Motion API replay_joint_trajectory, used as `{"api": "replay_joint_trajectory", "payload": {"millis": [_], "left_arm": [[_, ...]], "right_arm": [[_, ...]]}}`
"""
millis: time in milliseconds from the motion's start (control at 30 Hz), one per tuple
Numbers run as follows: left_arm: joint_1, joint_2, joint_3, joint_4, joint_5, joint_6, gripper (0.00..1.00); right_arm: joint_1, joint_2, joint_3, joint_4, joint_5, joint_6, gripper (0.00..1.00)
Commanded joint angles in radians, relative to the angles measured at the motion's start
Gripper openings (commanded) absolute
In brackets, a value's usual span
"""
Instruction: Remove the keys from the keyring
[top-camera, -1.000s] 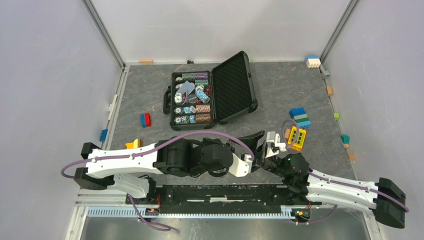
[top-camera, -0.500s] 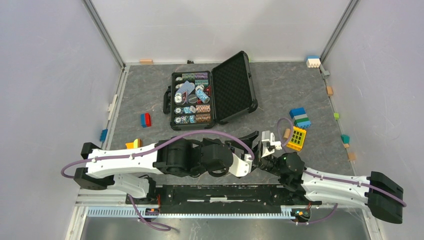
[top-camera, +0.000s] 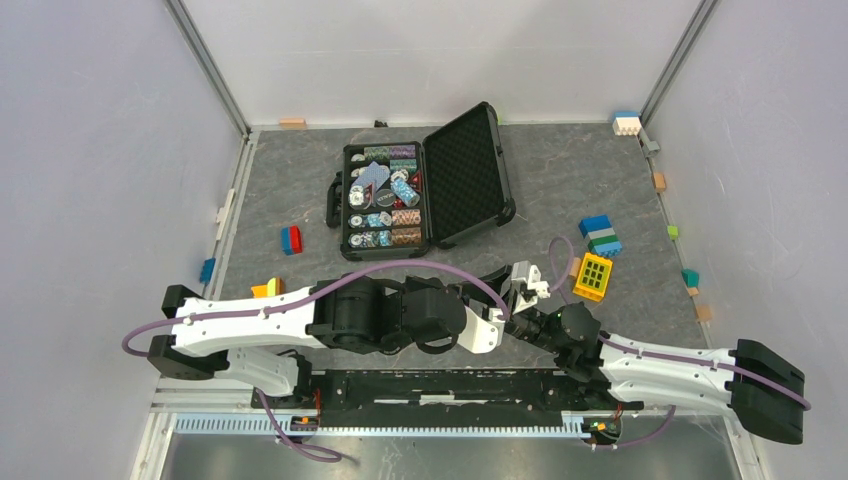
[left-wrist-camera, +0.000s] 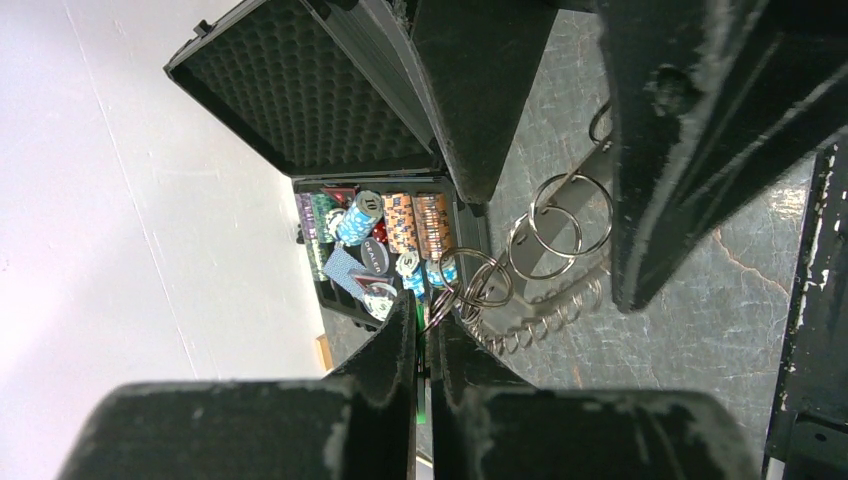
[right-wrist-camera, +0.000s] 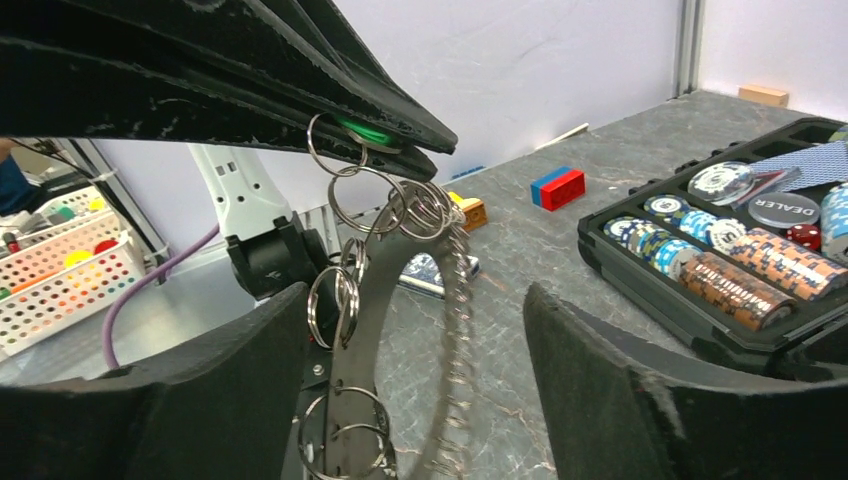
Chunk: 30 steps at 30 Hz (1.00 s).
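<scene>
My left gripper is shut on a bright green tag. It holds the bunch above the table near the front edge. From the tag hang several linked split rings and a grey strap. The keyring, a thin silver hoop, hangs there too. The small silver pieces like teeth along the strap are wire coils. My right gripper is open with one finger on each side of the hanging hoop and strap, not touching them. In the top view both grippers meet and hide the bunch.
An open black case of poker chips stands behind, its lid tilted right. A card deck lies on the table under the bunch. A red-blue block, a yellow grid block and a blue-green stack lie around.
My right arm has slid slightly left, with its gripper close to the left gripper and around the hanging bunch. The left arm has not moved.
</scene>
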Motion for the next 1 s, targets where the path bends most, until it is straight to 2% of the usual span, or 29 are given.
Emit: {"api": "replay_joint_trajectory", "payload": {"millis": [0, 167, 267, 433, 633, 700, 767, 800, 967], "left_arm": [[-0.005, -0.019, 0.039, 0.023, 0.001, -0.037, 0.02], [-0.005, -0.025, 0.038, 0.023, 0.012, -0.041, 0.02], [-0.005, -0.027, 0.039, 0.015, 0.023, -0.046, 0.02], [-0.004, -0.028, 0.049, -0.014, 0.055, -0.062, 0.02], [-0.005, -0.031, 0.075, -0.046, 0.115, -0.069, 0.02], [-0.004, -0.031, 0.090, -0.053, 0.135, -0.074, 0.02], [-0.005, -0.032, 0.101, -0.056, 0.151, -0.074, 0.02], [-0.004, -0.031, 0.105, -0.057, 0.159, -0.074, 0.02], [-0.005, -0.029, 0.112, -0.058, 0.177, -0.071, 0.02]], "right_arm": [[0.006, -0.004, 0.032, 0.005, 0.036, -0.026, 0.76], [0.006, -0.013, 0.026, 0.006, 0.033, -0.039, 0.59], [0.006, -0.035, 0.019, 0.006, 0.025, -0.057, 0.53], [0.006, -0.084, 0.010, -0.010, -0.022, -0.111, 0.52], [0.006, -0.129, 0.018, -0.081, -0.114, -0.196, 0.44], [0.006, -0.139, 0.023, -0.108, -0.121, -0.215, 0.46], [0.006, -0.141, 0.025, -0.120, -0.123, -0.222, 0.55], [0.006, -0.138, 0.027, -0.124, -0.129, -0.224, 0.56], [0.006, -0.117, 0.044, -0.149, -0.169, -0.229, 0.49]]}}
